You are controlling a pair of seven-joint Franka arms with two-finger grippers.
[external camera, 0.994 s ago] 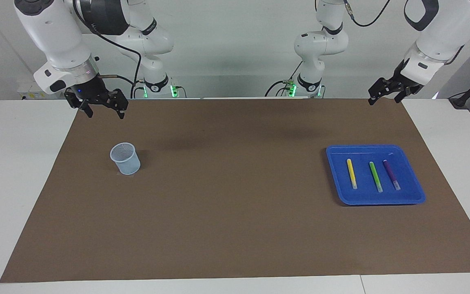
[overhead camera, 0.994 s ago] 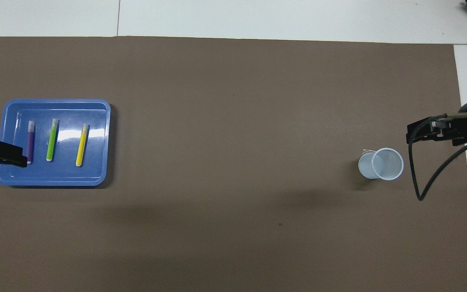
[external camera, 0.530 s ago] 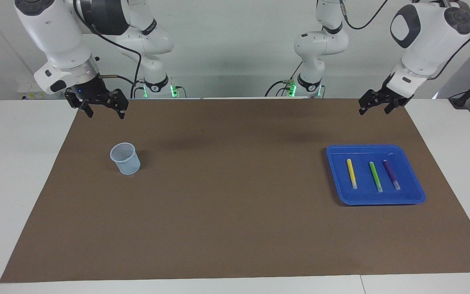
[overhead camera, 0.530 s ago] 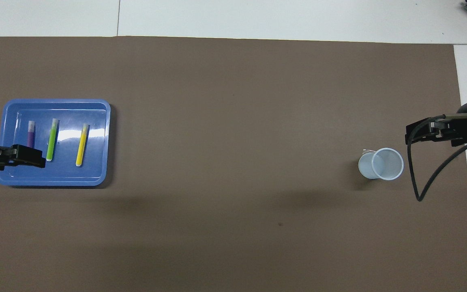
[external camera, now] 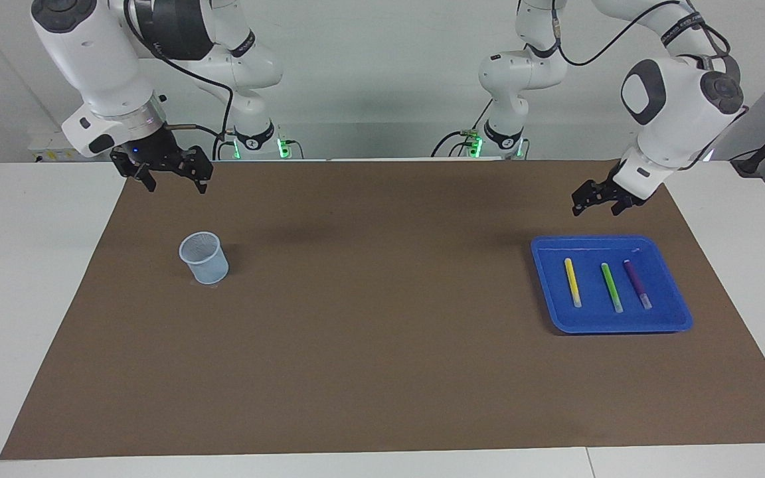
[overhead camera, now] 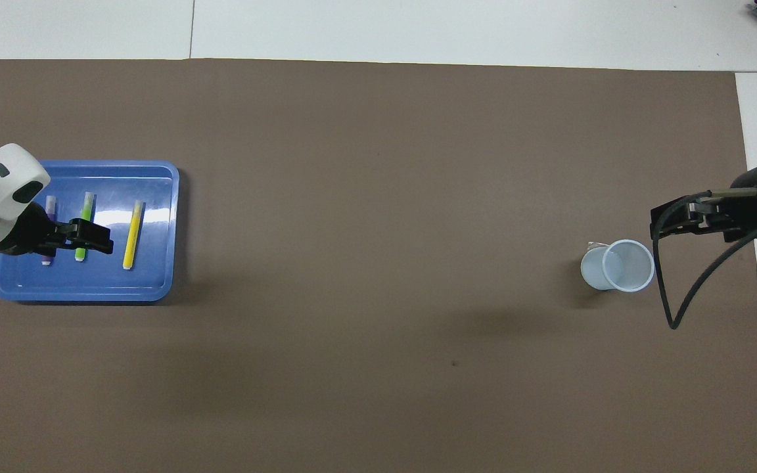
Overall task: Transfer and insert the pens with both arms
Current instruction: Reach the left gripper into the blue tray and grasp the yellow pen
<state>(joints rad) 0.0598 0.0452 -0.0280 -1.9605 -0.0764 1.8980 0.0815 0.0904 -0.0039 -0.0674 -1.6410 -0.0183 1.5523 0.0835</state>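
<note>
Left gripper [external camera: 596, 202]: the black two-finger gripper of the glossy white left arm hangs in the air, empty, fingers spread, above the brown mat at about 12 o'clock from the tray in the facing view. In the overhead view it covers part of the tray, over the green pen; the facing view shows it raised and touching nothing.

Right gripper [external camera: 169, 174]: black, empty, fingers spread, up in the air above the mat's edge at the right arm's end of the table, at about 11 o'clock from the cup in the facing view.

Tray [external camera: 671, 293]: a flat blue plastic rectangular tray with a raised rim, lying on the mat toward the left arm's end of the table.

Yellow marker pen [external camera: 572, 281]: lies flat in the tray, the one of the three closest to the table's middle, pale end pointing away from the robots.

Bright green marker pen [external camera: 611, 287]: lies in the middle of the row, apart from both neighbours, roughly parallel to them.

Purple marker pen [external camera: 637, 283]: lies closest to the tray's outer rim; in the overhead view its middle is probably hidden under the left wrist.

Cup [external camera: 204, 258]: a pale blue translucent plastic cup, upright on the mat toward the right arm's end, well apart from the tray.

Mat [external camera: 382, 318]: a large brown sheet over the white table [external camera: 17, 265].
</note>
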